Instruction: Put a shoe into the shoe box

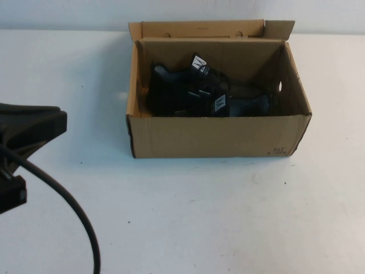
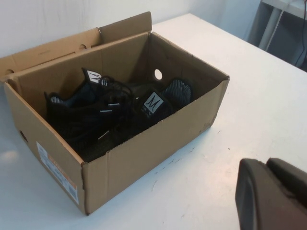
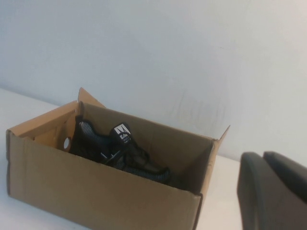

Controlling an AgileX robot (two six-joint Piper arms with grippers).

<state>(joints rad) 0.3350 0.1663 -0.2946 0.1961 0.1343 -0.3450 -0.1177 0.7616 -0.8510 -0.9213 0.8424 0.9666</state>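
We are seeing the left gripper [image 2: 268, 191] sitting clenched and empty above the white table [image 1: 228, 217], near the robot's side and well apart from the shoe box [image 1: 217, 137]. The right gripper [image 3: 273, 191] is likewise sitting closed on nothing, off to the side of the box and touching nothing; the high view is not showing it at all.

We are looking at a brown corrugated cardboard box, rectangular, with short flaps standing up and an oval hole [image 2: 158, 74] in one end. Inside we are finding the shoe [image 1: 177, 85], a black mesh sneaker with white dashes and a white logo tag on its tongue, lying against a second sneaker [image 1: 239, 105] of the same look.

The left wrist view is giving us a printed label [image 2: 57, 170] on one end of the box. A black cable [image 1: 74, 211] is trailing over the table.
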